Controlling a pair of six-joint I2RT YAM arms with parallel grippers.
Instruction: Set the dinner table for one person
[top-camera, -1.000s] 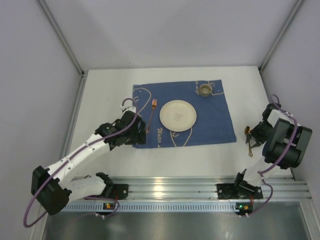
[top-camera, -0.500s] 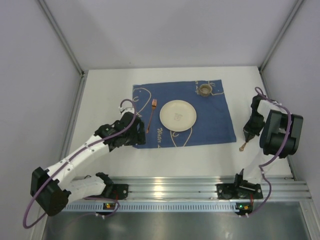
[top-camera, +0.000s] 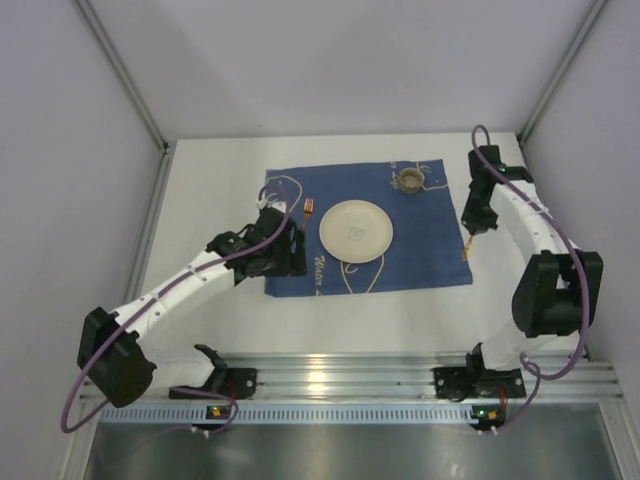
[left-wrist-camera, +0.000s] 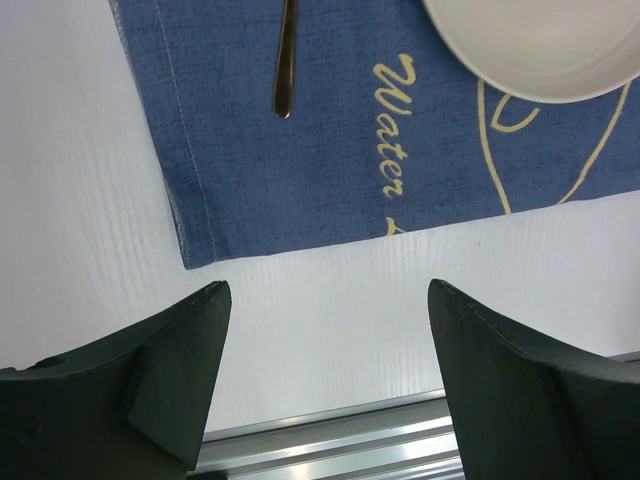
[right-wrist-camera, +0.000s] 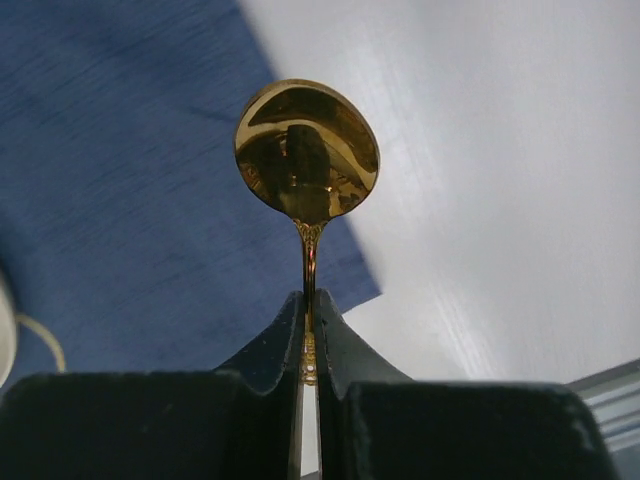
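Because the right gripper (right-wrist-camera: 308, 300) is clenched only on the thin stem of the polished gold metal spoon (right-wrist-camera: 307, 150), with the bowl jutting well past the fingertips, the piece could swivel or slip in that pinch if the arm swings hard. It appears to hang over the right hem of the blue rectangular cloth with pale line drawings (top-camera: 425, 250), which lies on the large matte white dinner table (top-camera: 200, 200) behind the ribbed aluminium rail (top-camera: 350, 375). Released too far out, the spoon would land on bare tabletop or straddle the hem. Released from a height, it could bounce and settle crooked. Carried too far inward, it may knock the round cream plate (top-camera: 355, 231) at the cloth's middle or the small brown cup (top-camera: 409, 180) near the far right corner. The left gripper (left-wrist-camera: 328, 290), jaws spread and empty, hovers at the cloth's near left corner, close to the slim copper-coloured fork (left-wrist-camera: 287, 60). A low sweep there could drag the cloth and shift everything on it.
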